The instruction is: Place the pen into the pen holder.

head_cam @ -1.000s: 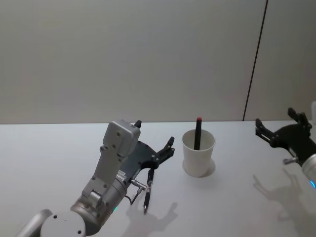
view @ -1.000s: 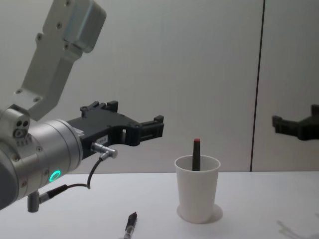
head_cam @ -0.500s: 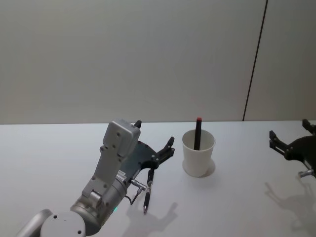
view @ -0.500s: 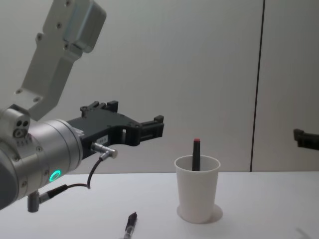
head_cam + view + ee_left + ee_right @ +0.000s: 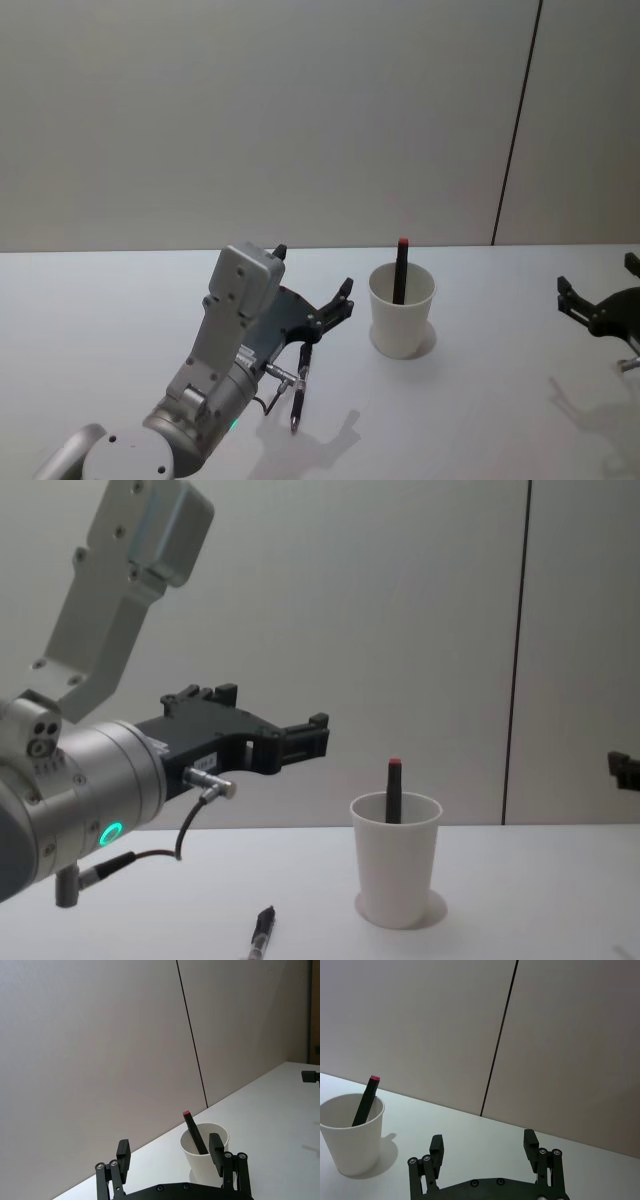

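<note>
So the white paper cup stands upright on the table with a black, red-tipped pen leaning inside it, tip poking above the rim. A second black pen lies flat on the table left of the cup, roughly beneath the left gripper, which hovers wide open, holding nothing. The right gripper hangs at the far right, spread open and empty too.

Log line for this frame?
left gripper open, over loose pen on table | right gripper open, right of pen holder | red-capped pen standing in pen holder
</note>
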